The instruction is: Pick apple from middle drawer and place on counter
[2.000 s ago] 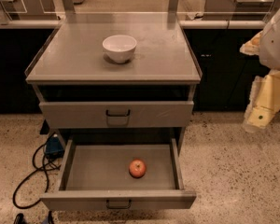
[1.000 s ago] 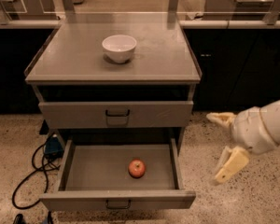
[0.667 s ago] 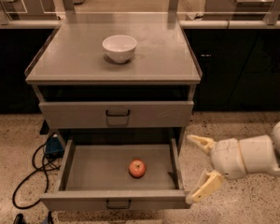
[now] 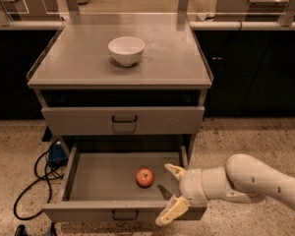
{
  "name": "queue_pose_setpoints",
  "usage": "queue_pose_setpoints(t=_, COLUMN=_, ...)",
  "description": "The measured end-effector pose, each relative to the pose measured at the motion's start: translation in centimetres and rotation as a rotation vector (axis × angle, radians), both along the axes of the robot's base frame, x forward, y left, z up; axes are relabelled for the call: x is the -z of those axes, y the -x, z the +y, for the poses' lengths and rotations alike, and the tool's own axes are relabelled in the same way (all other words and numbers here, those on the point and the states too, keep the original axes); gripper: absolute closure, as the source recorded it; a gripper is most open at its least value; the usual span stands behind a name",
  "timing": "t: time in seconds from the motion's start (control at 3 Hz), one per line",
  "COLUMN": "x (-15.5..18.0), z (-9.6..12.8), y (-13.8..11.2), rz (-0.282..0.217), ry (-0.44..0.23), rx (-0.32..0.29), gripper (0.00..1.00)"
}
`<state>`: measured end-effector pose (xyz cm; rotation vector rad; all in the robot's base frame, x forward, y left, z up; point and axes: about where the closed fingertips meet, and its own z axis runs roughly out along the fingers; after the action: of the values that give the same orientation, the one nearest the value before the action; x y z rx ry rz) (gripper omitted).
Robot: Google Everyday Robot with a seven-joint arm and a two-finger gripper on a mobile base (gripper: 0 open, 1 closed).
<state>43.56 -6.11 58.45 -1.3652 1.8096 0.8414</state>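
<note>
The small red apple (image 4: 145,177) lies in the open middle drawer (image 4: 88,183), right of its centre. My gripper (image 4: 170,192) is open and empty, reaching in from the right over the drawer's front right corner, just right of the apple and apart from it. One finger (image 4: 174,169) points left into the drawer, the other finger (image 4: 171,211) hangs over the drawer's front edge. The grey counter (image 4: 78,58) tops the cabinet above.
A white bowl (image 4: 126,49) stands on the counter. The upper drawer (image 4: 123,120) is closed. Black cables and a blue box (image 4: 55,154) lie on the speckled floor at the cabinet's left. Dark cabinets run along the back.
My arm has swung down and left from the right side, bringing the open gripper to the drawer's front right corner near the apple. The apple has not moved.
</note>
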Motion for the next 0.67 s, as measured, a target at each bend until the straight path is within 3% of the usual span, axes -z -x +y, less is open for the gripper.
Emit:
queue_pose_setpoints(t=0.33, x=0.2, z=0.8, y=-2.1, rz=-0.029, ry=0.018, rx=0.043, gripper=0.00)
queue_pose_setpoints(t=0.67, x=1.2, z=1.0, y=-2.2, rz=-0.014, ry=-0.036, rx=0.044, gripper=0.00)
